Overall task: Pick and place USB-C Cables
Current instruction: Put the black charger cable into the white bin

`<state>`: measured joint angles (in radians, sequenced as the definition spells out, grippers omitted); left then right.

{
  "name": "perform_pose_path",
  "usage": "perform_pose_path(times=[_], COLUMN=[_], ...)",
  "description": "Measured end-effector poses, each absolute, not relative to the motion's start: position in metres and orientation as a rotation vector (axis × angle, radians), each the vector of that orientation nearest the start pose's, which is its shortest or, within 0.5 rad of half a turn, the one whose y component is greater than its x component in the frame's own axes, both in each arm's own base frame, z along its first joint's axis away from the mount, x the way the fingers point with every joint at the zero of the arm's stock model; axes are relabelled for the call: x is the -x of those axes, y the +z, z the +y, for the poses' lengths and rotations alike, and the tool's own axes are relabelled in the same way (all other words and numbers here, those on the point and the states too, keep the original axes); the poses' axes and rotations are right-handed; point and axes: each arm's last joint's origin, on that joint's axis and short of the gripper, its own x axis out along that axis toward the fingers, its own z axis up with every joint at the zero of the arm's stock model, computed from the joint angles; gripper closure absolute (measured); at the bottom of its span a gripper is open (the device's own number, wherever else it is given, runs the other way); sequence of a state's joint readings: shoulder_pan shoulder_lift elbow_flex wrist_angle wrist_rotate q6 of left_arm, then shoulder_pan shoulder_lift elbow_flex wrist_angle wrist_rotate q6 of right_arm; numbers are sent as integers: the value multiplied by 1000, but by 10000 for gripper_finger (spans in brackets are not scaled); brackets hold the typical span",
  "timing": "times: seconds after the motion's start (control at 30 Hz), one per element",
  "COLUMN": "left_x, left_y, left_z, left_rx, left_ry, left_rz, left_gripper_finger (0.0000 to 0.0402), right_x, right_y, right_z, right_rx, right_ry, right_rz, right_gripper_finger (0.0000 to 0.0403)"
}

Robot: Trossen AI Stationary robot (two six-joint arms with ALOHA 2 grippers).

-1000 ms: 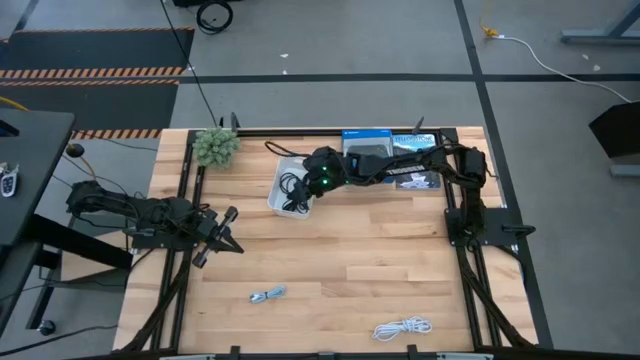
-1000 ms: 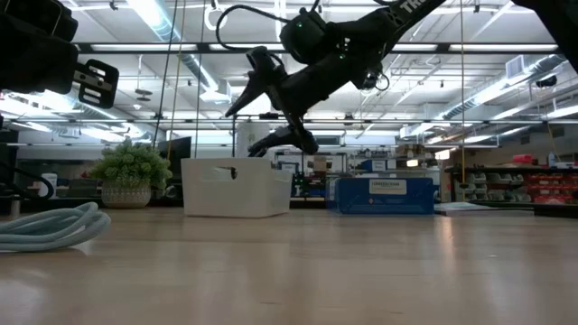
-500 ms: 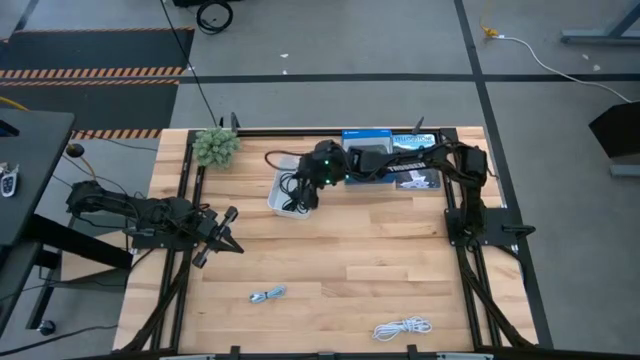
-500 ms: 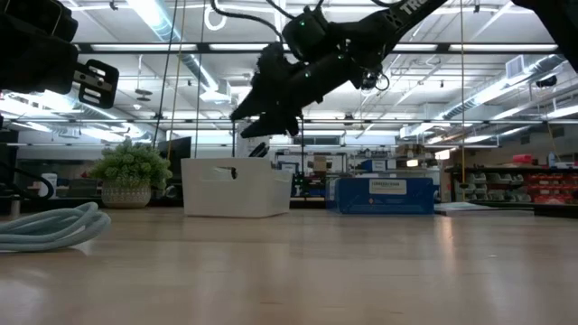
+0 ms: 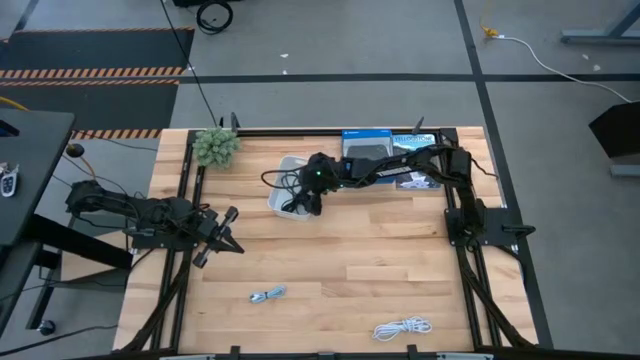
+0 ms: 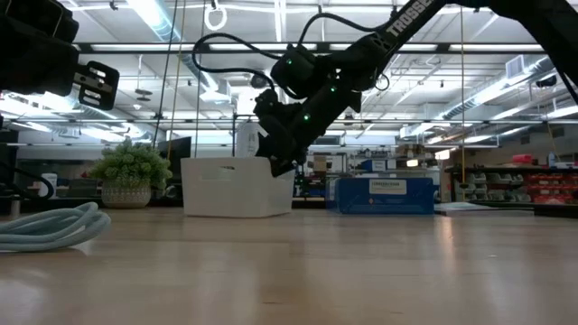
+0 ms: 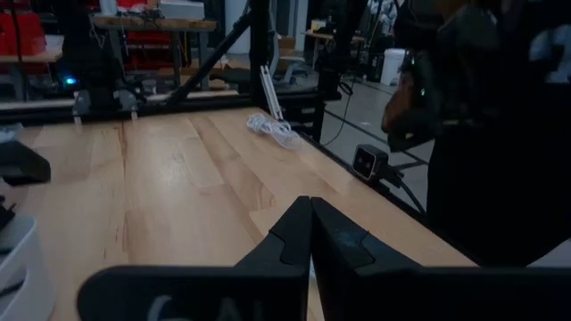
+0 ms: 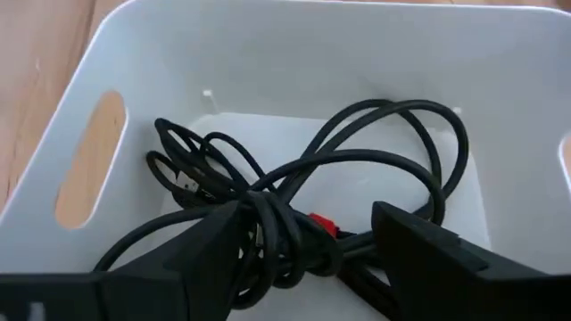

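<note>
Two dark cable bundles [image 8: 303,192], one with a red end [image 8: 323,223], lie tangled on the floor of the white bin [image 8: 268,53]. My right gripper [image 8: 308,214] reaches down into the bin [image 5: 283,165] at a slant, open, one finger on either side of the tangle. A pale blue cable [image 5: 267,295] and a white cable [image 5: 402,327] lie on the table near its front edge. My left gripper [image 7: 310,234] waits shut at the table's left side, pointing level. My right gripper comes at the black cable tangle from above at a slant, and strands [image 8: 268,223] lie between its fingers. Whether the fingers [image 8: 205,250] touch the strands, I cannot tell. The cables rest on the bin's floor.
A potted plant [image 5: 215,146] stands at the far left corner. A blue box [image 5: 367,140] and booklets lie along the far edge, right of the bin. A person [image 7: 486,134] stands beyond the table's edge in the left wrist view. Bare wood lies mid-table.
My right gripper has rolled about its own axis and gone down from above the bin into its opening. The cables on the table have stayed where they were.
</note>
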<state>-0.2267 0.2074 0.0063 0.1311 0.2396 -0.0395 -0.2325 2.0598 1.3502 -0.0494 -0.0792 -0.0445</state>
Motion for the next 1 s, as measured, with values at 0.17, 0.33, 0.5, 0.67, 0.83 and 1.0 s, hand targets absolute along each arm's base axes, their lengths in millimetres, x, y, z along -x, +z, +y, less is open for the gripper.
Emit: perform_pose_path(times=[0.17, 0.33, 0.5, 0.67, 0.83, 1.0], left_x=[-105, -105, -105, -105, -105, -105], left_y=[161, 161, 161, 161, 161, 161], left_z=[-31, -31, -31, -31, -31, -31], left_rx=[39, 40, 39, 39, 39, 40], left_ry=[-464, -464, -464, -464, -464, -464], left_rz=[84, 83, 84, 83, 83, 83], left_gripper_finger=[390, 390, 390, 390, 390, 390], right_x=[-427, -423, -412, -397, -397, -411], right_y=[164, 188, 210, 226, 217, 182], right_z=[-98, -98, -94, -89, -90, -86], right_rx=[-83, -72, -39, 36, 47, 35], right_ry=[-140, -148, -125, -85, -65, -26], right_rz=[722, 659, 673, 749, 795, 843], right_gripper_finger=[149, 149, 149, 149, 149, 149])
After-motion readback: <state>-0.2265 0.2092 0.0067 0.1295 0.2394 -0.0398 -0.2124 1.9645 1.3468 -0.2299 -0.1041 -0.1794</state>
